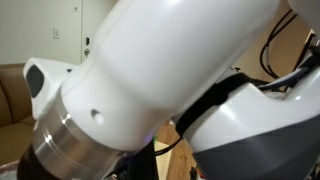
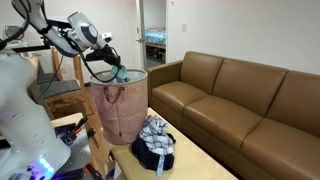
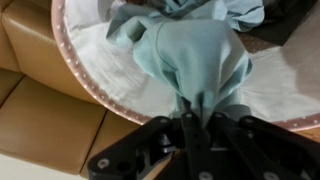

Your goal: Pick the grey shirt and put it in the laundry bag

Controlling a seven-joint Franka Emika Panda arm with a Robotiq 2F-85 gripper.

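Shirt (image 3: 195, 60) | held tight in hand (image 3: 190, 115), bunched, hanging over bag (image 2: 122, 115) mouth so release should drop it inside | bag upright on worktop (image 2: 195, 165), mouth open

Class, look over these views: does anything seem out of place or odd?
A crumpled dark patterned garment lies heaped on the table beside the laundry bag, not in it. The robot's arm fills nearly all of an exterior view.

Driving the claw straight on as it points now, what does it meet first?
The grey shirt it grips, bunched ahead of the claw; beyond it, likely the inside of the laundry bag, depth unclear.
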